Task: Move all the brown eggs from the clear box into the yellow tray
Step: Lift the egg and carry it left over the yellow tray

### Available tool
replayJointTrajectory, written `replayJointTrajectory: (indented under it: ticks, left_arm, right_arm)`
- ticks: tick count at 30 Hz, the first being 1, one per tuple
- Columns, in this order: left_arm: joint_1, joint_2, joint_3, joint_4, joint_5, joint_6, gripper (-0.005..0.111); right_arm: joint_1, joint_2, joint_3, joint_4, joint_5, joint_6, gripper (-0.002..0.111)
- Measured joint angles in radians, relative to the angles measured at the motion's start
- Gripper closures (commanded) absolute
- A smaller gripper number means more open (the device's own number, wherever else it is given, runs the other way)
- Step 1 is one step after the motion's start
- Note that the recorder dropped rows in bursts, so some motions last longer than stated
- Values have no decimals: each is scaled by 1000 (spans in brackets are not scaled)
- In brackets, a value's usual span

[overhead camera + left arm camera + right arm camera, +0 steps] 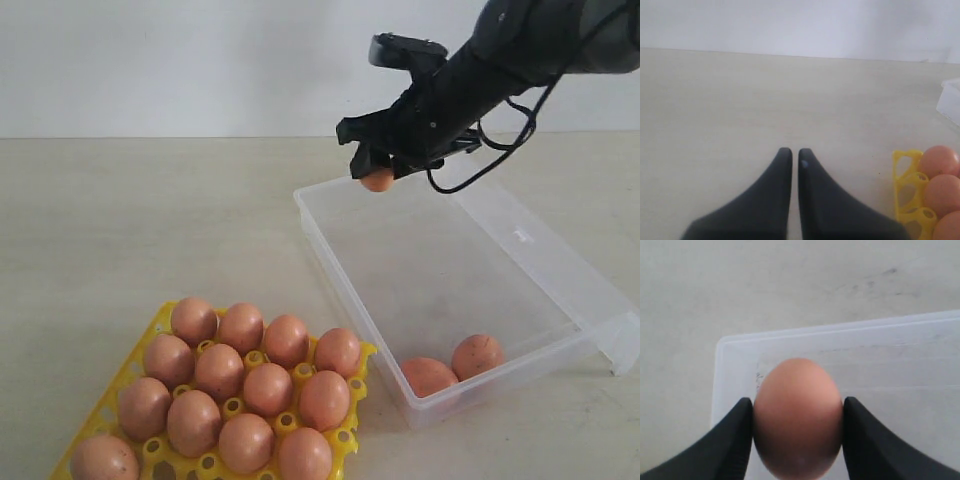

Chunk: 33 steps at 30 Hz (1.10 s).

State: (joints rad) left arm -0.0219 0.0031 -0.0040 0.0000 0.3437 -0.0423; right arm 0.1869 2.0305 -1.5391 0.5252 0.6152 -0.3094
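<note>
An egg [797, 420] is held pinched in the R gripper [383, 162], jaws egg-wide, long axis along the fingers [730, 440], above a corner of the box [430, 270]; the tray [158, 322] is seen below & well off toward the L side, where the L gripper [795, 156] is seen near-closed, empty.

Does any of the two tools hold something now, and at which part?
The right tool holds one brown egg, pinched at its two opposite sides, across the widest part. The left tool is shut and holds nothing.
</note>
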Motion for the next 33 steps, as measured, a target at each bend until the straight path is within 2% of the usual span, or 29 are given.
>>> replayJointTrajectory:
  ticks: [2, 7, 10, 11, 13, 16, 18, 22, 26, 33]
  left_arm:
    - [0, 0, 0, 0, 0, 0, 103]
    - [0, 0, 0, 0, 0, 0, 103]
    - [0, 0, 0, 0, 0, 0, 103]
    - [0, 0, 0, 0, 0, 0, 103]
    - [0, 0, 0, 0, 0, 0, 103]
    - [0, 0, 0, 0, 0, 0, 103]
    - [0, 0, 0, 0, 0, 0, 103]
    - [0, 0, 0, 0, 0, 0, 103]
    - [0, 0, 0, 0, 0, 0, 103]
    - [0, 0, 0, 0, 0, 0, 103]
  right_arm:
    - [0, -74, 125, -1, -158, 0, 108]
    - [0, -390, 653, -1, -750, 0, 108]
    - [0, -556, 849, -36, -956, 27, 108]
    - [0, -640, 899, -65, -1021, 93, 108]
    - [0, -776, 915, -203, -1068, 253, 108]
    - [29, -920, 915, -638, -1199, 622, 108]
    - [64, -944, 915, -939, -1358, 874, 108]
    - [121, -903, 915, -1259, -1529, 1185, 108]
    - [188, -810, 915, -1475, -1623, 1355, 108]
    - [293, -604, 889, -1521, -1802, 1395, 108]
